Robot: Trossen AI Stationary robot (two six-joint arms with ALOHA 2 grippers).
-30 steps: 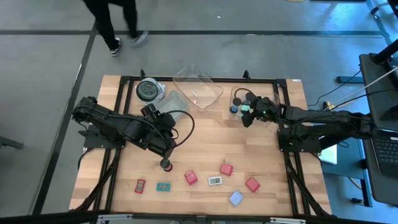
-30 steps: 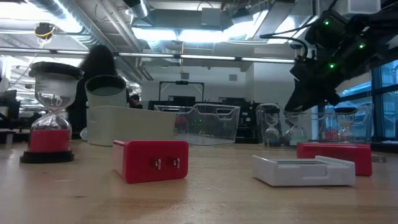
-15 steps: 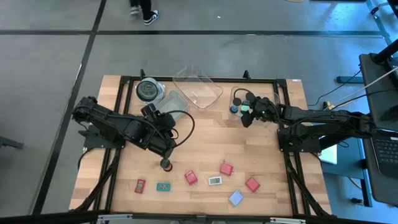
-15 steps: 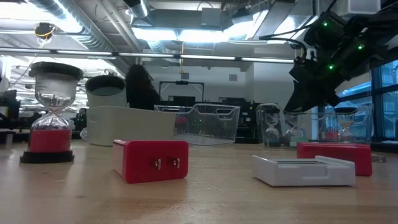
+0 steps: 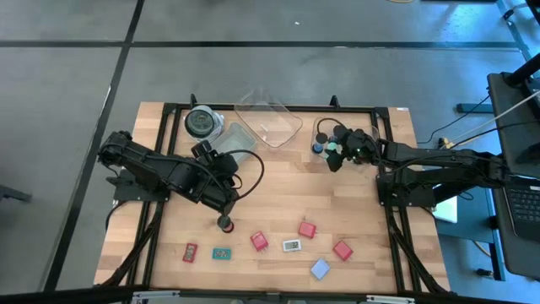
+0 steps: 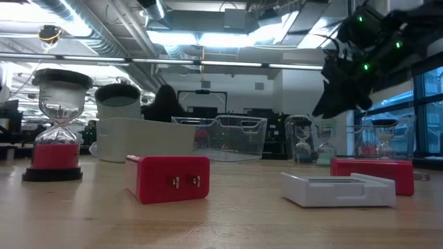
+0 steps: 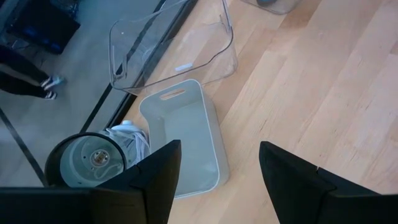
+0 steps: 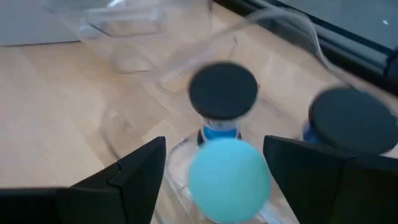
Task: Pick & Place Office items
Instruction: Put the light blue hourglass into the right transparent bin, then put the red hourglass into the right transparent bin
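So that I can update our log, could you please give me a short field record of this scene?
Left gripper: open, empty, above the table
Right gripper: open, over the small clear tray
In that tray: teal-topped piece, two black-topped pieces
Loose on table: three red blocks, white rectangle, pale-blue rectangle, teal rectangle, red rectangle

I see grey concrete floor (image 5: 278,67) crossed by dark lines around the wooden table (image 5: 278,194), ceiling ducts (image 6: 124,34) and bright strip lights (image 6: 201,38) overhead — windows (image 6: 422,97) at one side, a seated person (image 6: 165,104) in the distance, a desk with cables (image 5: 515,143) beside my rig.
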